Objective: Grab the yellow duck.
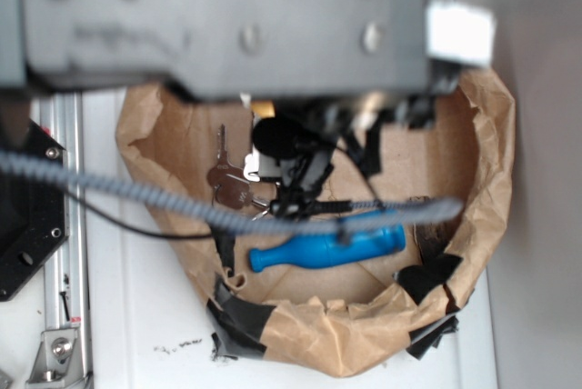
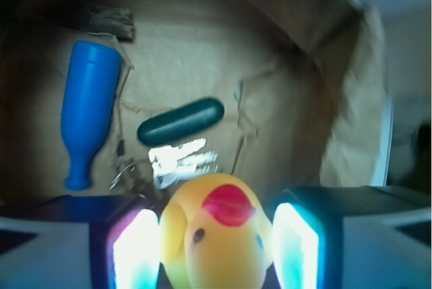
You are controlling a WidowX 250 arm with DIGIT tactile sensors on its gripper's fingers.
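Already the yellow duck [image 2: 216,235] sits between the gripper [image 2: 217,252] pads [image 2: 135,252], which appear to press its sides, so the gripper seems closed on it, though glare blurs the contact. Below lie the blue pin [image 2: 86,110], keys [image 2: 179,161] and a dark capsule [image 2: 181,121] in the paper-lined box [image 1: 486,134]. What remains, I judge, is only confirming a secure hold.
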